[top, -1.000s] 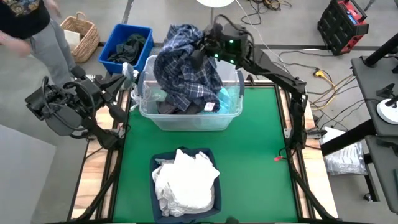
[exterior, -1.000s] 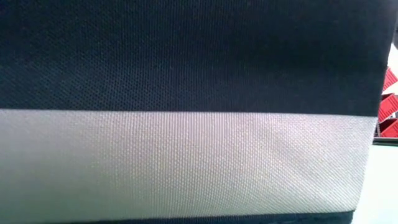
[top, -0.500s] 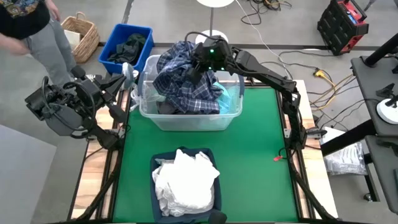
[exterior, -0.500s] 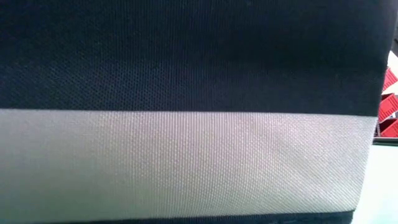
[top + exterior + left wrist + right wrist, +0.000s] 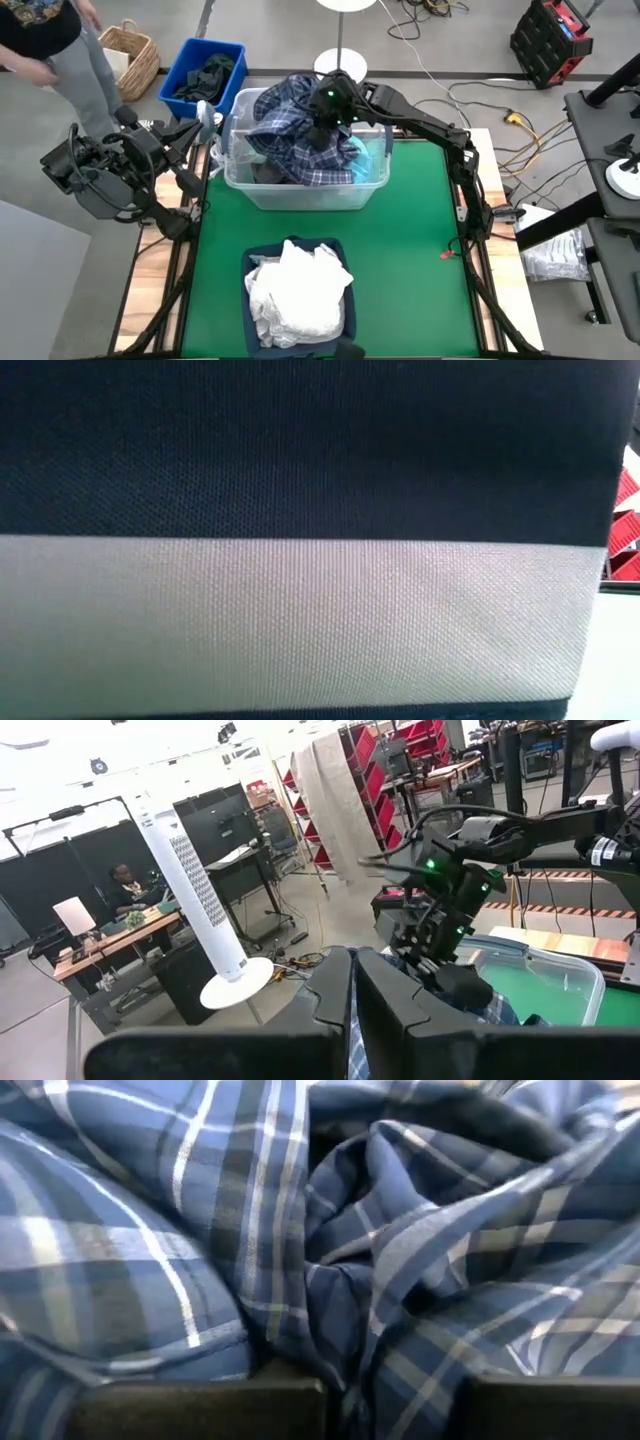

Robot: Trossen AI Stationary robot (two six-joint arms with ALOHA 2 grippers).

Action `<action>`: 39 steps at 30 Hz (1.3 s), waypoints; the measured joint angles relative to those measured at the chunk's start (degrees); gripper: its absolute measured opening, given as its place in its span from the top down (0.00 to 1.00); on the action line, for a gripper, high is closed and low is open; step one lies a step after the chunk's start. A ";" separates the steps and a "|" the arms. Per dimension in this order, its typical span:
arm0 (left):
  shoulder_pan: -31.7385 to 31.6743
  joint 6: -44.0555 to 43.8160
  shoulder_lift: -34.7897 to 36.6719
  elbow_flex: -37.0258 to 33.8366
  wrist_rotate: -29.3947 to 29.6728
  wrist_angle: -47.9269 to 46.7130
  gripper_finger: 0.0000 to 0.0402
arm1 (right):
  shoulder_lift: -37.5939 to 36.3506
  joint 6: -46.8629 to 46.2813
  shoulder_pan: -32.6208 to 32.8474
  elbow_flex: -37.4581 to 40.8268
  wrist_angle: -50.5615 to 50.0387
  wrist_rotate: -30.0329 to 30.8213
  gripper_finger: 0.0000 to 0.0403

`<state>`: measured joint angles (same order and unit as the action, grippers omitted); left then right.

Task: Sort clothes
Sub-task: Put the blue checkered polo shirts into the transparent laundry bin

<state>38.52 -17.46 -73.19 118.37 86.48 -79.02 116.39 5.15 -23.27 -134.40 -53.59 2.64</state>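
The blue-and-white plaid shirt (image 5: 300, 135) lies heaped in the clear plastic tub (image 5: 375, 190) at the table's far middle, and part of it drapes over the tub's far rim. A teal garment (image 5: 368, 155) and a dark grey one (image 5: 268, 173) show under it. White garments (image 5: 298, 292) fill the navy fabric bin (image 5: 258, 262) at the near middle. My right gripper (image 5: 325, 108) is down in the shirt's top and shut on it. My left gripper (image 5: 205, 118) is shut and empty, just off the tub's left end. My right gripper pinches a bunched fold of the plaid shirt (image 5: 385, 1365) between its two fingers, several layers thick. It comes from above, pointing down into the heap. The rest of the shirt lies slack on the clothes in the tub.
A blue bin (image 5: 190, 60) with dark clothes and a wicker basket (image 5: 138, 52) stand off the table's far left, next to a person (image 5: 60, 45). Bare green mat (image 5: 420, 260) lies to the right of the navy bin, whose wall (image 5: 300, 610) fills the low view.
My right gripper has come down toward the tub with the plaid shirt. The shirt, first hanging tall below the gripper, has sunk and spread into a low heap in the tub.
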 joint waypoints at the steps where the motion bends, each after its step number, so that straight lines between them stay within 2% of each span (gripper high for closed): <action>1: 0.00 0.01 0.00 0.00 0.00 -0.02 1.00 | 0.06 0.00 0.00 0.01 -1.05 -0.43 0.97; 11: 0.00 -2.39 0.00 0.00 -0.02 -2.40 1.00 | 0.31 1.53 -0.02 1.47 -10.97 -1.60 0.97; 21: 0.00 -4.52 0.00 -0.02 -0.13 -3.78 1.00 | 0.31 2.60 -0.02 7.71 -16.67 -1.58 0.97; 39: 0.00 -4.77 -0.02 -0.04 -1.99 -4.50 1.00 | 0.23 2.99 -0.76 18.14 -15.39 -1.14 0.97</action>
<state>38.52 -22.23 -73.21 118.32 84.48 -83.52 116.62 8.14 -24.02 -116.26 -68.98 1.50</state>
